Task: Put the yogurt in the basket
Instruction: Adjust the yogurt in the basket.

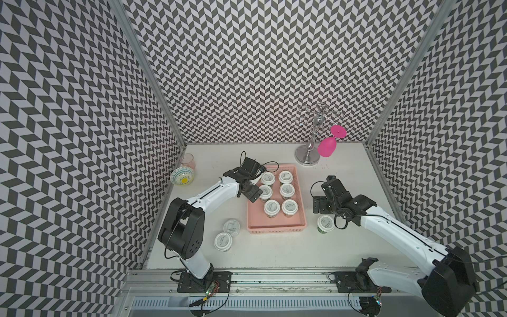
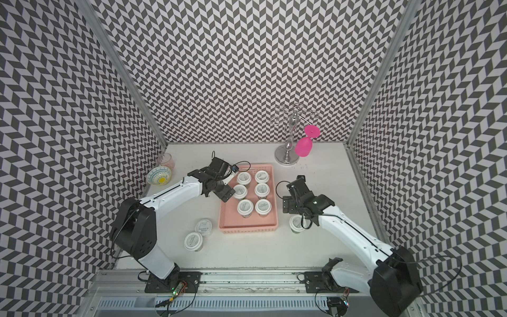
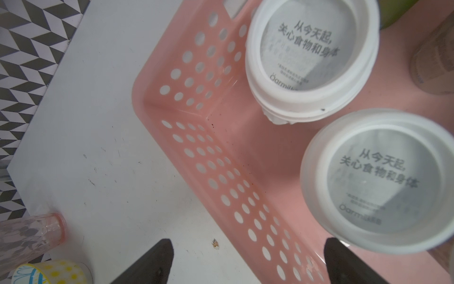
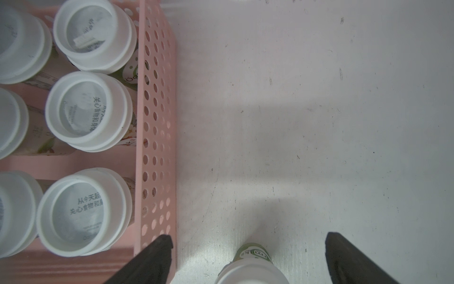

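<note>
Yogurt cups (image 1: 287,190): six stand in the pink basket (image 1: 276,230), two on the table (image 1: 274,255) at its 8 o'clock, one at its 4 o'clock; left gripper (image 3: 248,242) wide open, empty, over basket's 10 o'clock edge; right gripper (image 4: 248,237) wide open, empty, near the lone cup

Basket (image 1: 276,228): pale pink, shallow, rectangular, round-perforated walls, lying flat. One long wall passes between the fingers of the left gripper (image 3: 248,242). Six yogurt cups (image 1: 287,190) stand upright inside, three rows of two, with white lids and grey print; one sits just beside a finger of that gripper. A green-bodied cup (image 4: 250,260) stands upright outside, under the right gripper (image 4: 248,237), back from its fingertips. Two further cups (image 1: 223,241) stand together, well to the near side of the left gripper.
</note>
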You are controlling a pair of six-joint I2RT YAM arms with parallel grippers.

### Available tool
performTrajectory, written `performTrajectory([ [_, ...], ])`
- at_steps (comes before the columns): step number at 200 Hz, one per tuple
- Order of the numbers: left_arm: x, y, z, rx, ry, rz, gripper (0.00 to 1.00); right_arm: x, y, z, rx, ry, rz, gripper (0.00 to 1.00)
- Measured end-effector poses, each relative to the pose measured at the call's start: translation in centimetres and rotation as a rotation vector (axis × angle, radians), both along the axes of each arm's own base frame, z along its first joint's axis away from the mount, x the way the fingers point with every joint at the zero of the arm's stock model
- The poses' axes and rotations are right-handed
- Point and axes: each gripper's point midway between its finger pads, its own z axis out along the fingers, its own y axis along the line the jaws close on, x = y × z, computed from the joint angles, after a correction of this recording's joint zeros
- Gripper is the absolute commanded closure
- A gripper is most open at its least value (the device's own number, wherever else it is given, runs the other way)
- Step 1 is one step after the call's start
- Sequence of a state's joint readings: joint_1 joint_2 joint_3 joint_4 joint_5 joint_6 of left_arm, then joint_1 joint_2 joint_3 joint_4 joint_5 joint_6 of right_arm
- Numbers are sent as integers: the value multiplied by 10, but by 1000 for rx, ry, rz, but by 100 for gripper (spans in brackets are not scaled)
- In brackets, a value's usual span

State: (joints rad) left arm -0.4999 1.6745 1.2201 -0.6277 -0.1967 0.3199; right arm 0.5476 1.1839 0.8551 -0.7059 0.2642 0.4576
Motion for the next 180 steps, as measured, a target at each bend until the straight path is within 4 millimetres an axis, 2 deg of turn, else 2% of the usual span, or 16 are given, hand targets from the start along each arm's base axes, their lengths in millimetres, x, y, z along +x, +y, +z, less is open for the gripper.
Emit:
performTrajectory([
  [112,-4,-12,-18,20,35,-30,0,-5,5,-3,33,21,-19,0],
  [159,-5,-13,-18,21,35,-32,0,-23,8,-26,66,99,-39,0],
  [180,-5,-13,-17,20,34,-34,0,-27,10,-28,71,111,-38,0],
])
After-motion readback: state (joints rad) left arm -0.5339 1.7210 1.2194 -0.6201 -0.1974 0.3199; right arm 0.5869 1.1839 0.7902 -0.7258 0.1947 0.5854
